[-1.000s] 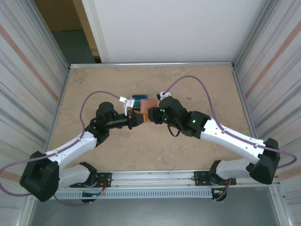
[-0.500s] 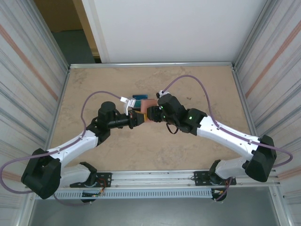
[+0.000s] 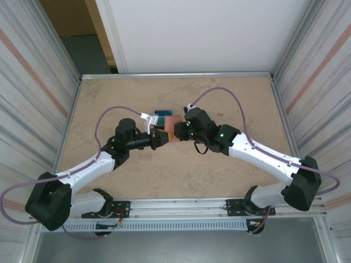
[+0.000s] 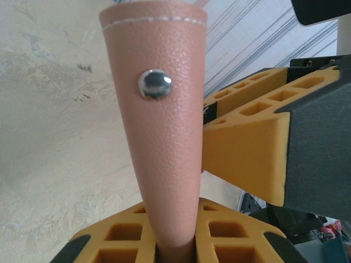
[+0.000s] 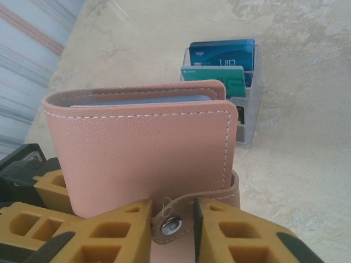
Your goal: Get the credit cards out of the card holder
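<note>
- Beige bench point(image 3: 109, 98); left hand point(image 3: 159, 137) clamped on card holder point(image 5: 137, 148).
- Right hand point(image 5: 173, 211) straddles its snap tab point(image 5: 171, 226); it's not gripping yet.
- Best to pinch tab squarely below the snap, peel off card holder, left hand steady.

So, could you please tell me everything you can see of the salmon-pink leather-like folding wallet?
The salmon-pink leather-like folding wallet is grained, with white stitching along its edges and a blue-grey inside showing at its top edge. It is folded closed and held between the two arms. The left gripper clamps one end. Its small tab with a shiny metal snap lies between the right gripper's fingers; they do not pinch it yet.
</note>
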Robot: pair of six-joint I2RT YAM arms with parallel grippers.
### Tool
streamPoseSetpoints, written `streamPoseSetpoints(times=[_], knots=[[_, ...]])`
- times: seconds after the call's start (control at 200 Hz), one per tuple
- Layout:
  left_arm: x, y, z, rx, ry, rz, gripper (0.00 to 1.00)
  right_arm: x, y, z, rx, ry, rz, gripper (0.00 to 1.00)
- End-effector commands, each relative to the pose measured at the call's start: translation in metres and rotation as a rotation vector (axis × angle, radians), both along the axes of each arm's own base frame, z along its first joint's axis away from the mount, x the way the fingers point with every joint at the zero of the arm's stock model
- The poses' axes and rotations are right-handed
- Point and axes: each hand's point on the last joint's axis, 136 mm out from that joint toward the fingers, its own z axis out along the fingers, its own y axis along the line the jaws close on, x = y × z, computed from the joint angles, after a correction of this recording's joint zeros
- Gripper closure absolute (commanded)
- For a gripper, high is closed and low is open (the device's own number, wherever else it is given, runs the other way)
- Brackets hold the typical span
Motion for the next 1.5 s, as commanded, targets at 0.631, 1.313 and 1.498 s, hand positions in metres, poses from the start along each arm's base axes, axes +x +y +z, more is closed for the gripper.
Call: streamPoseSetpoints(times=[0.631,1.313,1.498], knots=[[-0.002,-0.003,0.037,-0.051,-0.126,-0.01,1.0,0.01,-0.03,-0.006,0.02,0.029,-0.08,0.99],[-0.011,0.004,0.05,-0.061,-0.102,-0.112,1.0,-0.005,-0.043,0.036,0.267,-0.072,0.109,0.14],[-0.018,0.002,0.058,-0.066,-0.121,-0.154,1.0,-0.012,-0.032,0.045,0.292,-0.093,0.215,0.0]])
